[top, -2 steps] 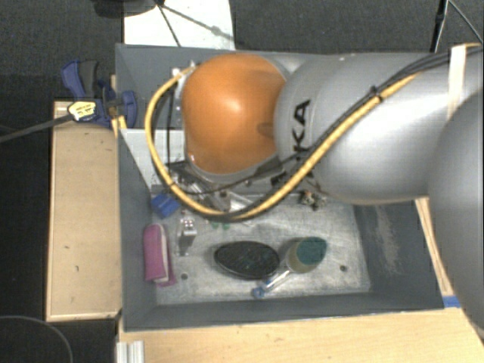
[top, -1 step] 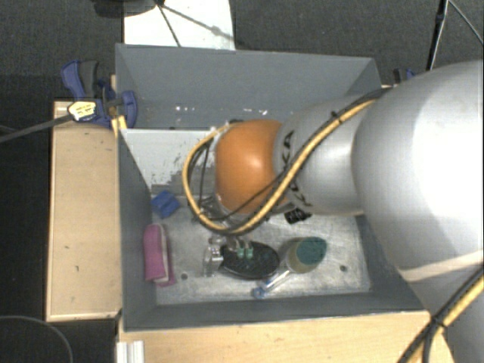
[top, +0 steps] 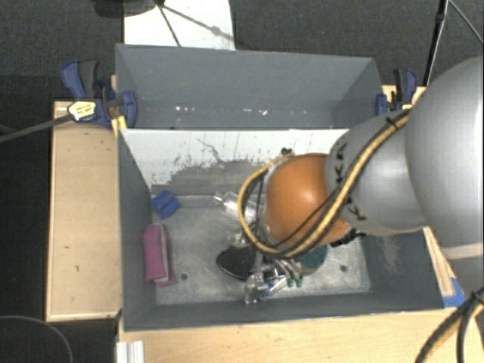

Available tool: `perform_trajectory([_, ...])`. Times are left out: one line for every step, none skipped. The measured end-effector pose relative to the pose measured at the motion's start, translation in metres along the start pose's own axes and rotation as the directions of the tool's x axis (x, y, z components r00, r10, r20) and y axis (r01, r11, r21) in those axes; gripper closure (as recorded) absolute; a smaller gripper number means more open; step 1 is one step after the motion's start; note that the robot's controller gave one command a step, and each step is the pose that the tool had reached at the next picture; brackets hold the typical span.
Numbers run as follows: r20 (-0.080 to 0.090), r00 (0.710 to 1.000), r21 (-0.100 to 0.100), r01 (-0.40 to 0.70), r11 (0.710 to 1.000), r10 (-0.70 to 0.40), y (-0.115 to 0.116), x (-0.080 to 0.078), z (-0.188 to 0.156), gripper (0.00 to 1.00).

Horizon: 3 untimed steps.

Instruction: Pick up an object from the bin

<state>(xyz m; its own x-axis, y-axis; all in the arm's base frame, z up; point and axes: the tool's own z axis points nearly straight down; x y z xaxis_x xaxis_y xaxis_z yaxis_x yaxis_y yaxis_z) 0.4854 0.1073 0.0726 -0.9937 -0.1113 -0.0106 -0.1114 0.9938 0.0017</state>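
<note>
My gripper hangs low near the front wall of the bin, just right of centre, under the arm's orange cover. A flat black oval thing lies right beside it on the left, touching or nearly touching it. A dark green thing peeks out on the gripper's right, mostly hidden by the arm. A crumpled silvery thing lies farther back, partly behind the cables.
A mauve oblong block lies along the bin's left wall, with a small blue block behind it. The arm and its orange cover hide the middle and back right of the bin floor.
</note>
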Motion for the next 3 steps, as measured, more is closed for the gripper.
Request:
perform_trajectory([0.005,1.0,-0.002,-0.003,1.0,0.003,0.003,-0.003,-0.001,1.0])
perform_trajectory([-0.002,0.999,0.001,0.039,0.999,-0.039,0.002,-0.005,-0.121,1.0])
perform_trajectory([-0.004,0.949,0.0,0.316,0.949,-0.316,-0.011,0.0,-0.192,1.0])
